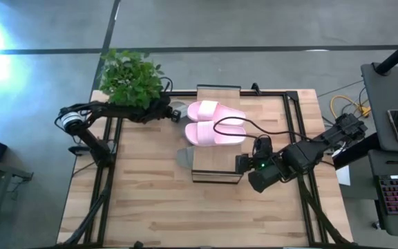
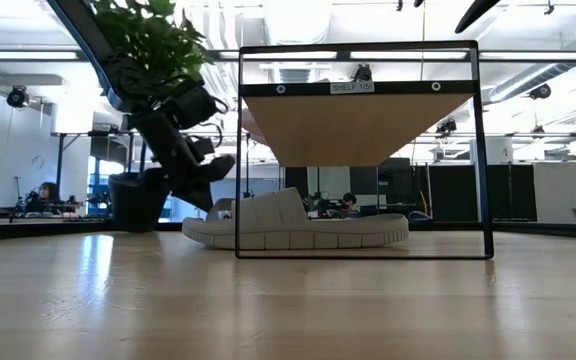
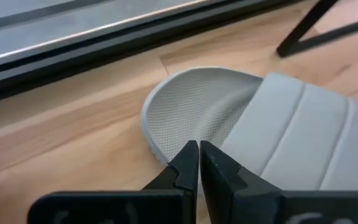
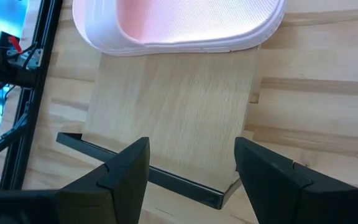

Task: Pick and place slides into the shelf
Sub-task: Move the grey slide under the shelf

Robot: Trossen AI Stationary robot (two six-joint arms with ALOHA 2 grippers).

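Note:
The shelf [image 1: 216, 166] stands mid-table, its long side running near to far. Two pale pink slides [image 1: 216, 111] [image 1: 216, 133] lie side by side on its plank top. A grey-green slide [image 2: 298, 225] lies flat on the table under the shelf, and a grey end [image 1: 184, 155] sticks out on the shelf's left. My left gripper [image 1: 176, 112] is shut, low at the shelf's far-left side, by a grey-green slide [image 3: 291, 124]. My right gripper [image 1: 240, 164] is open and hovers over the shelf's bare near end [image 4: 173, 99], short of a pink slide [image 4: 179, 25]. My left gripper [image 3: 199, 149] has its shut fingertips at the rim of the grey-green slide's bare footbed end [image 3: 166, 146], close to the strap. It comes slanting down from the table's left. The slide lies flat on the table. Whether the tips truly touch the rim, I cannot tell.
A potted plant [image 1: 130, 76] stands at the table's far-left corner, right behind my left arm. A black cable [image 1: 247, 128] loops over the shelf's right side toward my right arm. Black frame rails [image 1: 106, 180] run along both table sides. Bare wood [image 1: 185, 214] lies toward the near edge.

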